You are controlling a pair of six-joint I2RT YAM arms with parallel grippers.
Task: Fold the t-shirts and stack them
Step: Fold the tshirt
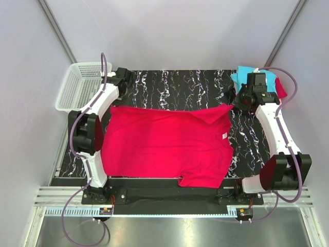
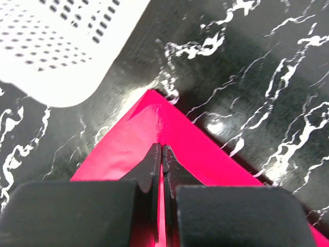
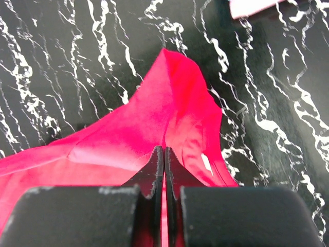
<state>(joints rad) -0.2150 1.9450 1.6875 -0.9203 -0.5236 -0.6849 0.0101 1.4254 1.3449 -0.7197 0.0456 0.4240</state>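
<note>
The black left gripper (image 2: 162,149) and right gripper (image 3: 164,150) each pinch a far corner of the bright crimson-red cloth t-shirt (image 1: 164,146) spread on the black marbled table (image 1: 175,85), so probably the first fold begins, needing both arms to move evenly.

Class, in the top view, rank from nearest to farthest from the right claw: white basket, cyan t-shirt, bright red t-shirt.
1. bright red t-shirt: in the right claw.
2. cyan t-shirt: far right.
3. white basket: far left.

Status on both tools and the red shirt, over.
Both shut on red t-shirt: left tool far-left corner, right tool far-right corner. Shirt spread, unfolded. Nothing blocking; basket apart from cloth.
</note>
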